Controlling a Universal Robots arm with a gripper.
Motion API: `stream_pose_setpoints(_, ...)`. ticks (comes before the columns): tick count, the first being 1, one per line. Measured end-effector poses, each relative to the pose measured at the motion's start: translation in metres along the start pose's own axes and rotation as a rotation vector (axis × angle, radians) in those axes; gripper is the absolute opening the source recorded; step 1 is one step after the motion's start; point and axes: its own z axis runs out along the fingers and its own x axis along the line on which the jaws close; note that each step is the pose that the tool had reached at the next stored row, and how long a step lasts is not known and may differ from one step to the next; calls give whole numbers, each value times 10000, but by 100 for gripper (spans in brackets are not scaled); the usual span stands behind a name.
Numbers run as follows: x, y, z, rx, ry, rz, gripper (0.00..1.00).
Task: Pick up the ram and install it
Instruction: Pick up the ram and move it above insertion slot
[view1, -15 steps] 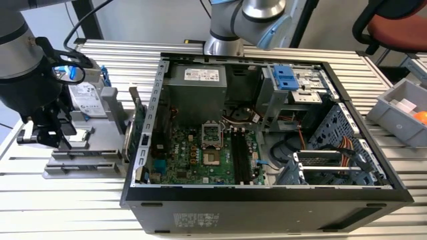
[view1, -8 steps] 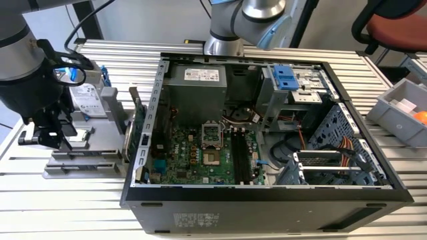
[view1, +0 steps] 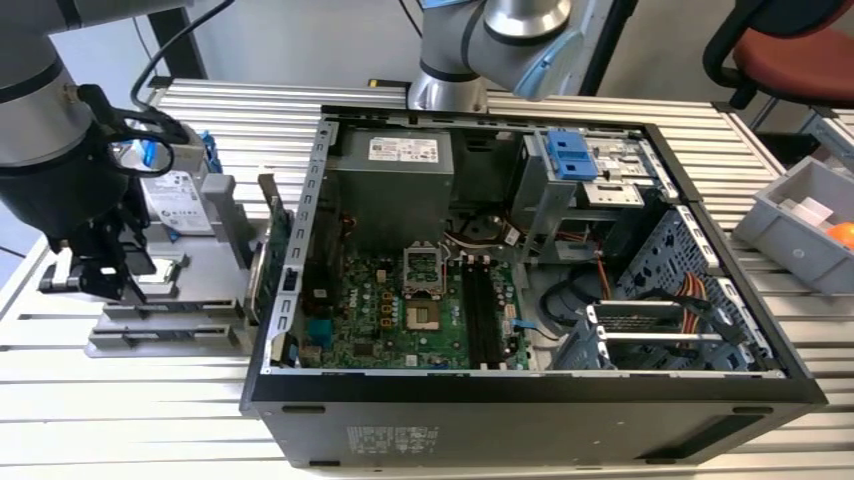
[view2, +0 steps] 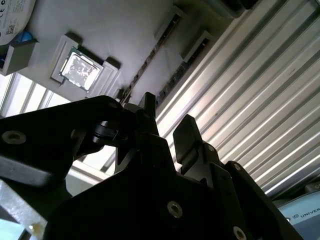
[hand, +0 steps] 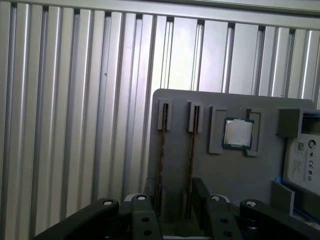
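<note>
The ram (hand: 161, 150), a thin dark stick, stands on edge in a slot of the matte grey holder (hand: 175, 105), set near the ribbed aluminium worktop's (hand: 75, 100) edge at the exterior view's left. The black gripper (hand: 172, 207) is spread wide over the slots, with nothing grasped. A white printed label is noted on the hard drive (hand: 302, 160).

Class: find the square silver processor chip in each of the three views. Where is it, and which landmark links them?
Exterior view: processor chip at the exterior view's left, outside the computer case.
Second wrist view: chip in its square recess.
First wrist view: chip between the ram sticks and the hard drive.
Shared landmark: the grey holder tray under it.
</note>
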Motion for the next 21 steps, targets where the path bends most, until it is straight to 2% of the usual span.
stream_pose_setpoints(5,0,-1,31,0,4,0,100)
stream_pose_setpoints(6,0,-2,80,0,6,0,100)
stream_pose_setpoints(21,0,-3,173,-1,16,1,100)
